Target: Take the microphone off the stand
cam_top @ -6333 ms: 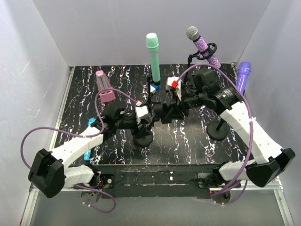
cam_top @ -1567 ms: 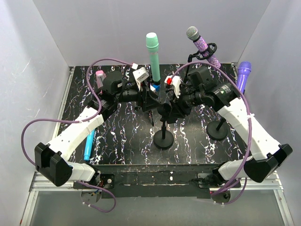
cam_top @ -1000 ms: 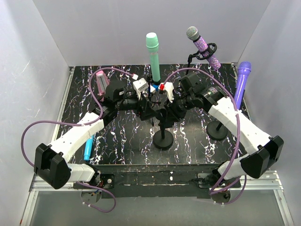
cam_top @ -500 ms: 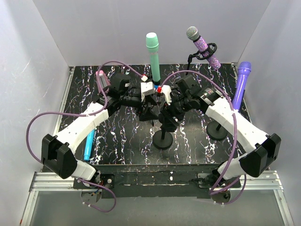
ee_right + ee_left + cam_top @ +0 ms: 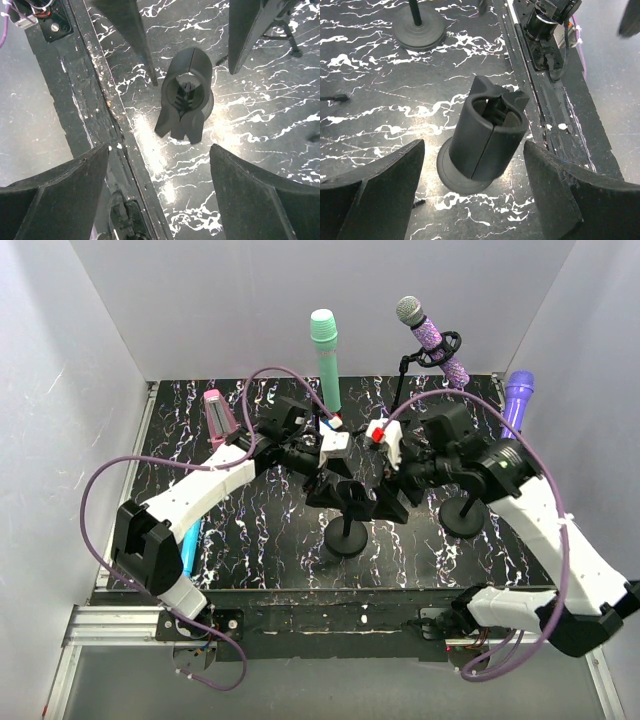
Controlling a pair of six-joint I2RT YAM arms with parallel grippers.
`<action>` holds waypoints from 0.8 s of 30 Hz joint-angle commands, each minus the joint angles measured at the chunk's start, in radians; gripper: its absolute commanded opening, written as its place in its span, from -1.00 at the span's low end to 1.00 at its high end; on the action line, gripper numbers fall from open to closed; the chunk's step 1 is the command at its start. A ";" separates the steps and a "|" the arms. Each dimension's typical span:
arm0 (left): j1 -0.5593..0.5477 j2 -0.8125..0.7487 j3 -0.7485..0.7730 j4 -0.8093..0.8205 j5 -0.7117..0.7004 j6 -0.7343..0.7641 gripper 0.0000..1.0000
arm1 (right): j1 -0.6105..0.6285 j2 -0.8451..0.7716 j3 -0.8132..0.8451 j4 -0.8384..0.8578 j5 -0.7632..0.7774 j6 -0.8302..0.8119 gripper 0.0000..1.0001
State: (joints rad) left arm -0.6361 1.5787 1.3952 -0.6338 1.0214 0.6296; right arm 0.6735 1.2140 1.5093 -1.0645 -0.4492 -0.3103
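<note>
Microphone in blue (image 5: 189, 548) lies flat on the marbled table (image 5: 250, 540) at the left side, well apart from the central stand (image 5: 346, 537) and partly covered by the left arm. The clip (image 5: 492, 132) of this stand is empty. At the back stand a green microphone (image 5: 326, 360) upright and a glittery purple microphone (image 5: 432, 340) tilted in its own holder. A plain purple microphone (image 5: 515, 400) is at the right wall, a pink microphone (image 5: 220, 420) at the back left. How the pink one is supported, I cannot tell. Both arms reach inward over the clip. The left gripper (image 5: 328, 480) and the right gripper (image 5: 385, 498) are both spread wide and hold nothing, their fingers (image 5: 60, 190) on either side of the clip without touching it.
</note>
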 commanded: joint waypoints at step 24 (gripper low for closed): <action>0.019 -0.276 -0.093 -0.018 -0.343 -0.137 -0.31 | -0.137 -0.160 -0.093 0.037 0.211 -0.073 0.70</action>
State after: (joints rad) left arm -0.6361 1.4548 1.3281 -0.6453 0.7921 0.5438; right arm 0.5426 1.0485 1.4086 -1.0924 -0.2604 -0.3878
